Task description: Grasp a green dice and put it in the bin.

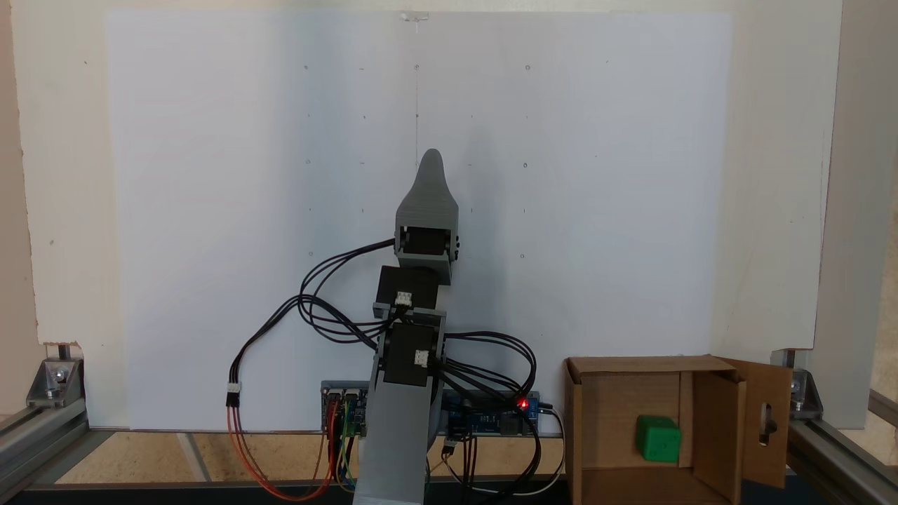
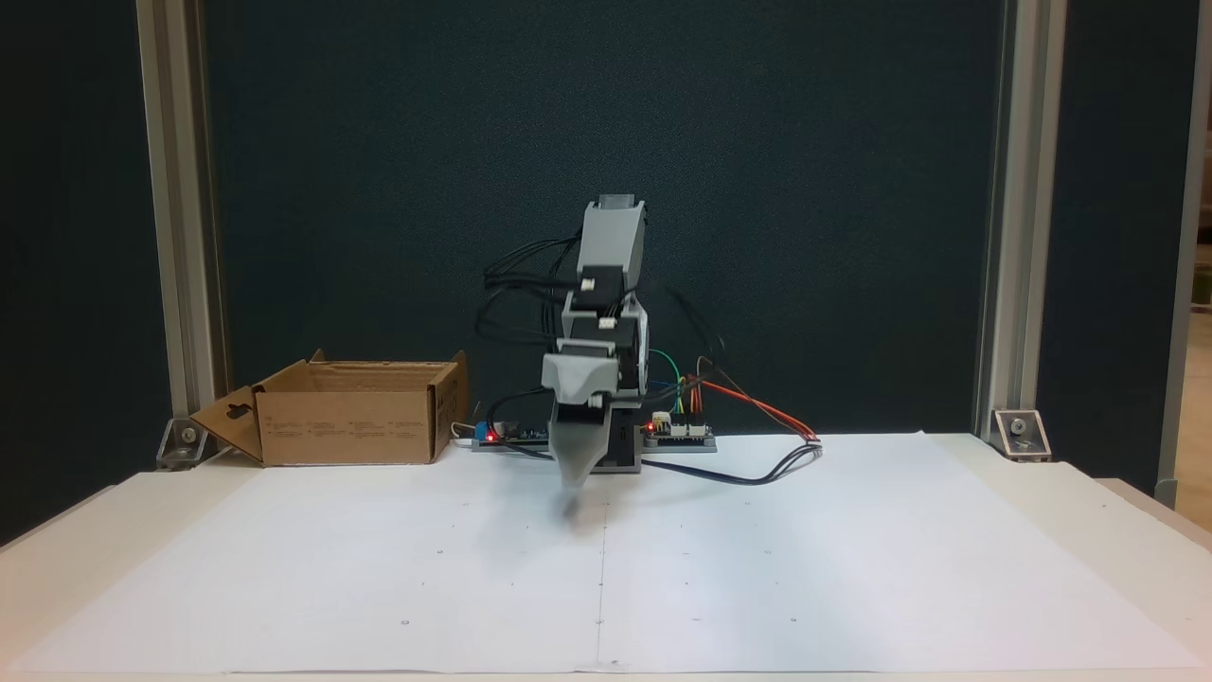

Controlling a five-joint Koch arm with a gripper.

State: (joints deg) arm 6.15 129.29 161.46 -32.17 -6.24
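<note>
The green dice (image 1: 658, 438) lies inside the bin (image 1: 715, 421), a brown cardboard box at the lower right of a fixed view, close to an inner flap. In the other fixed view the bin (image 2: 350, 417) stands at the left beside the arm's base, and its walls hide the dice. My gripper (image 1: 430, 158) points out over the middle of the white sheet, well away from the bin and holding nothing. Seen from the front, the gripper (image 2: 572, 485) hangs low over the sheet, its tip blurred. A single tapered tip shows, so the jaws cannot be told apart.
A slotted flap (image 1: 766, 421) sticks out from the bin. Controller boards (image 2: 677, 434) and looping cables (image 1: 337, 308) sit around the arm's base. Metal frame posts (image 2: 1004, 237) and corner brackets (image 1: 55, 379) stand at the table corners. The white sheet (image 2: 805, 568) covers the table.
</note>
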